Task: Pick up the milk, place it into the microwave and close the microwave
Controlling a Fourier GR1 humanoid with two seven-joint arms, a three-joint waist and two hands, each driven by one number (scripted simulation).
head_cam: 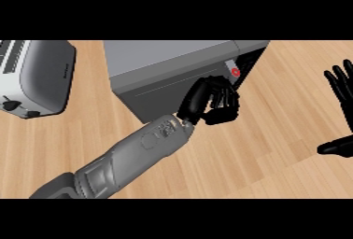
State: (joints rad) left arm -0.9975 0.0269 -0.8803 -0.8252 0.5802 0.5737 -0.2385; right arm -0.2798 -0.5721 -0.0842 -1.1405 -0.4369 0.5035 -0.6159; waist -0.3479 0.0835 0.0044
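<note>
I see the grey microwave [172, 65] at the top, its opening [244, 70] facing right. My left hand [214, 100] is just before that opening, fingers curled; whether they clamp the milk I cannot tell, because only part of the carton is visible. My right hand [341, 84] rests open, well apart. A toaster [38, 77] stands left. I can read no writing.

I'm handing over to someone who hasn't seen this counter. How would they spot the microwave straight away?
Start from the wooden counter: two appliances sit along its far edge. The microwave is the big grey box in the middle, with the left hand at its right front corner. Its neighbour at far left, the toaster, is smaller, rounded and has slots on top.
</note>
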